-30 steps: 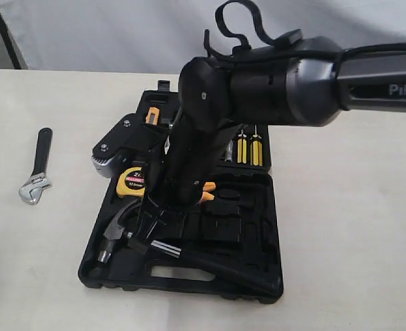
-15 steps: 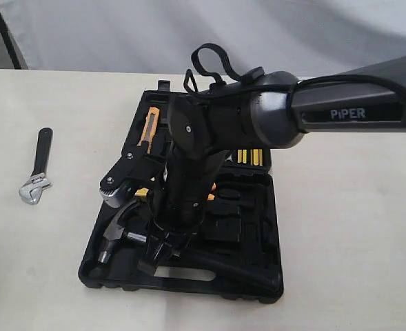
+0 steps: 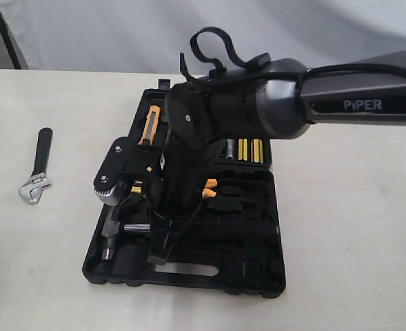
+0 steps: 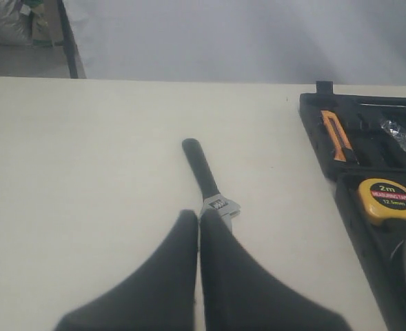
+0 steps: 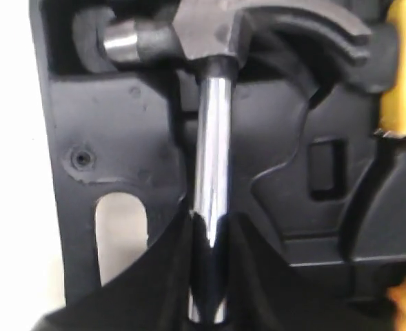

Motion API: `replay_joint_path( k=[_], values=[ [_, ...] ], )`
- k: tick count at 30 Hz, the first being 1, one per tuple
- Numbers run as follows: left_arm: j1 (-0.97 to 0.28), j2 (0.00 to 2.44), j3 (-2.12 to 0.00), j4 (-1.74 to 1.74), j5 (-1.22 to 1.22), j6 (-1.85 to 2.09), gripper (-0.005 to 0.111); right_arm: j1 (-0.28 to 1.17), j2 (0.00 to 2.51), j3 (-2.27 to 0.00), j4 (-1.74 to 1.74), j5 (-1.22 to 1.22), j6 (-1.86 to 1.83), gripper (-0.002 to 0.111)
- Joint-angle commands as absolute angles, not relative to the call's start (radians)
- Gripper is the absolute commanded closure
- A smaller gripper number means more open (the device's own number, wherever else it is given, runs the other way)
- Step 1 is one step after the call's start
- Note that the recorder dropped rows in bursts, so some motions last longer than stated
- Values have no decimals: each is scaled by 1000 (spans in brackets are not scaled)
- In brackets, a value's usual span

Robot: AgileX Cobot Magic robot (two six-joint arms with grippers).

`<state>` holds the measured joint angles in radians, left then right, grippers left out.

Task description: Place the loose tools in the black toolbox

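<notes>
The black toolbox (image 3: 258,281) lies open at the table's middle. My right gripper (image 5: 209,222) is shut on the steel shaft of the claw hammer (image 5: 213,148), whose head (image 3: 109,240) sits in the near-left recess beside the slot handle (image 5: 121,233). In the exterior view the right gripper (image 3: 160,248) points down into the case, and the hammer's black handle is hidden under it. The silver adjustable wrench (image 3: 36,169) lies on the table left of the case. My left gripper (image 4: 199,215) is shut and empty, well above the table. A shiny film-wrapped item (image 4: 401,133) lies in the case.
A yellow tape measure (image 4: 389,201) and an orange utility knife (image 4: 335,134) sit in the case's left side. Yellow-handled screwdrivers (image 3: 247,149) sit at the right of the far half. Bare table surrounds the case, and a pale backdrop stands behind.
The right arm has turned and lowered with the hammer. Its handle, which slanted across the case's front, now lies under the gripper, and the head has settled lower in the recess.
</notes>
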<state>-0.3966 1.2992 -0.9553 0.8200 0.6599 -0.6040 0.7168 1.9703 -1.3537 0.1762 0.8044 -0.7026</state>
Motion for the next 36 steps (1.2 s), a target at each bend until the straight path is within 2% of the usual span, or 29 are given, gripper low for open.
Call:
replay_joint_path(
  k=[1,15,17,22,24,26,27,31,36],
  values=[
    [-393,1291,-946,806,643,-614,105,712,1945,-1383,164,837,-764,109],
    [-393,1291,-946,806,643,-614,105,712,2018,-1381,152,871,-752,106],
    [-393,1291,-946,806,643,-614,105,712,2024,-1381,150,869,-748,97],
    [-393,1291,-946,806,643,-614,105,712,2016,-1394,145,880,-747,60],
    [-393,1291,-946,806,643,-614,105,712,1994,-1415,145,881,-714,56],
    [-393,1291,-946,806,643,-614,105,712,1973,-1459,145,881,-651,60],
    [-393,1291,-946,806,643,-614,105,712,1962,-1482,149,876,-612,66],
    [-393,1291,-946,806,643,-614,105,712,1960,-1534,150,884,-526,108],
    [-393,1291,-946,806,643,-614,105,712,1996,-1534,155,971,-452,108]
  ],
)
